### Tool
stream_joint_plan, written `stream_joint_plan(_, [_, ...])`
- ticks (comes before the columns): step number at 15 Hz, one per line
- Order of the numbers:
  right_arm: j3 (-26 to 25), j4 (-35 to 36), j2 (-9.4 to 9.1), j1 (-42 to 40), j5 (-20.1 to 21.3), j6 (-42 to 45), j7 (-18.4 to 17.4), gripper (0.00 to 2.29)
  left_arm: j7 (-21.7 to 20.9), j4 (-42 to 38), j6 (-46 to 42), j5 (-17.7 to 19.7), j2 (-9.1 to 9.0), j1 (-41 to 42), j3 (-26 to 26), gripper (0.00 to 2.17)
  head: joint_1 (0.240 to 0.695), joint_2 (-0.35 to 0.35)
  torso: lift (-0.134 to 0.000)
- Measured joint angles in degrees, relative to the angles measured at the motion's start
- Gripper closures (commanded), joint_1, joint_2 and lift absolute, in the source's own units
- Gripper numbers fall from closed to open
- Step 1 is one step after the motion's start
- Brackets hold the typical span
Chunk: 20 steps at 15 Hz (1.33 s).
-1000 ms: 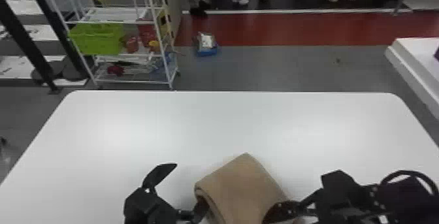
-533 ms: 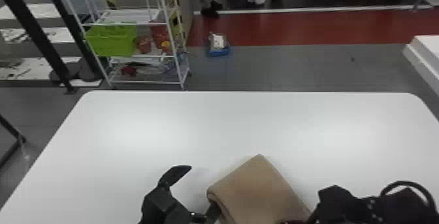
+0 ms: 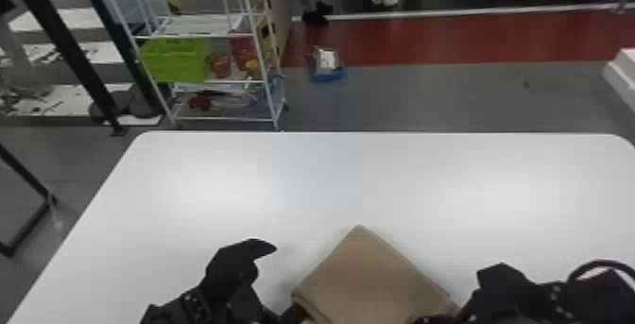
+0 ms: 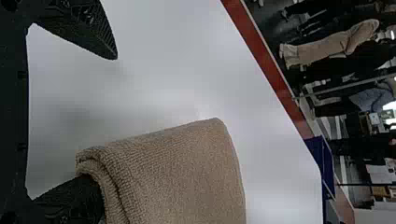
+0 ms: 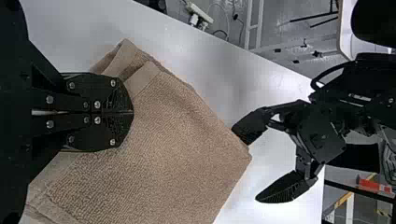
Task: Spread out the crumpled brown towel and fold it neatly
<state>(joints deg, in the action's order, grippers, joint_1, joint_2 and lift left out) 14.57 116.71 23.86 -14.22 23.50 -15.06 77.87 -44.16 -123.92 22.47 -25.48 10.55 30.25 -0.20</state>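
At the near part of the white desk [image 3: 330, 172], the brown towel [image 3: 368, 276] lies folded in layers, one corner pointing toward the far edge. The left tool [image 3: 285, 280] is open, its fingers spread wide; in the left wrist view one finger [image 4: 91, 32] is above the bare desktop, apart from the cloth, while the other [image 4: 77, 198] meets the rounded fold, its tip hidden there. The right tool [image 3: 503, 283] is closed, its fingers together over the towel in the right wrist view; whether any cloth is pinched between them, I cannot tell. Near it, a hemmed band [image 5: 142, 77] and some uneven layers show. Beyond the desk, a green bin [image 3: 175, 61] sits on a white rack [image 3: 203, 36].
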Motion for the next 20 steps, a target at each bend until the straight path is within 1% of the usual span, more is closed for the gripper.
stream_joint_plan(1, [-0.04, 0.04, -0.09, 0.07, -0.21, -0.02, 0.00, 1.66, -6.18, -1.43, 1.76, -0.79, 0.04, -0.95, 1.56, 0.07, 0.695, 0.172, -0.122])
stream_joint_plan(2, [-0.01, 0.05, -0.17, 0.11, -0.29, -0.02, 0.00, 1.66, -10.24, -2.12, 2.85, -1.88, 0.07, -2.04, 2.62, 0.06, 0.695, 0.180, -0.122])
stream_joint_plan(5, [-0.31, 0.20, -0.50, 0.15, -2.02, -0.45, 0.00, 1.66, -19.12, -2.58, 3.58, -4.78, 0.79, -4.85, 4.73, 0.07, 0.695, 0.209, -0.122])
stream_joint_plan(8, [-0.65, 0.30, -1.04, 0.16, -3.30, -0.45, 0.00, 1.66, -27.46, -2.08, 2.98, -7.87, 1.69, -7.17, 5.12, 0.08, 0.695, 0.223, -0.122])
stream_joint_plan(9, [-1.15, 0.39, -1.52, 0.16, -4.29, -0.42, 0.00, 1.66, -29.71, -1.90, 2.55, -9.27, 2.09, -7.69, 4.88, 0.08, 0.695, 0.227, -0.122])
stream_joint_plan(10, [-2.02, 0.57, -2.19, 0.16, -5.77, -0.42, 0.00, 1.66, -30.60, -1.82, 1.71, -10.90, 2.30, -7.97, 4.66, 0.08, 0.695, 0.232, -0.122])
stream_joint_plan(11, [-2.93, 0.68, -2.91, 0.17, -7.24, -0.47, 0.00, 1.66, -30.77, -1.83, 1.04, -11.83, 2.35, -8.07, 4.81, 0.07, 0.695, 0.237, -0.122])
stream_joint_plan(12, [-4.11, 0.76, -3.86, 0.35, -9.19, -0.55, 0.00, 1.66, -30.71, -2.03, 0.22, -11.87, 2.30, -8.16, 5.87, 0.07, 0.695, 0.252, -0.122])
stream_joint_plan(13, [-4.94, 0.78, -4.59, 0.70, -10.68, -0.72, 0.00, 1.66, -30.32, -2.13, -0.53, -10.59, 2.05, -8.22, 7.59, 0.06, 0.695, 0.261, -0.122])
stream_joint_plan(14, [-5.64, 0.78, -5.29, 1.10, -12.06, -0.92, 0.00, 1.66, -29.75, -2.18, -1.07, -7.19, 1.57, -8.38, 10.48, 0.06, 0.695, 0.273, -0.122])
stream_joint_plan(15, [-6.07, 0.73, -5.92, 1.32, -12.96, -1.11, 0.00, 1.66, -29.83, -2.22, -1.18, -2.66, 1.04, -8.65, 13.76, 0.06, 0.695, 0.285, -0.122])
stream_joint_plan(16, [-6.25, 0.58, -6.48, 1.42, -13.60, -1.33, 0.00, 1.66, -28.70, -2.26, -1.08, 1.60, 0.48, -8.85, 16.60, 0.06, 0.695, 0.296, -0.122])
stream_joint_plan(17, [-6.18, 0.39, -7.08, 1.46, -13.77, -1.44, 0.00, 1.66, -26.09, -2.28, -0.76, 5.09, -0.22, -8.94, 18.54, 0.07, 0.695, 0.322, -0.122])
stream_joint_plan(18, [-5.59, -0.08, -8.05, 1.61, -13.17, -1.34, 0.00, 1.66, -21.96, -2.20, -0.02, 9.21, -1.06, -8.94, 20.14, 0.07, 0.695, 0.338, -0.122])
stream_joint_plan(19, [-4.57, -0.96, -8.97, 2.14, -12.02, -1.20, 0.00, 1.66, -18.37, -1.97, 0.90, 12.44, -1.73, -8.82, 20.84, 0.07, 0.695, 0.350, -0.122])
stream_joint_plan(20, [-2.94, -2.64, -10.03, 3.32, -10.01, -1.06, 0.00, 1.66, -14.29, -1.80, 1.63, 15.61, -2.68, -8.45, 21.15, 0.07, 0.695, 0.350, -0.122])
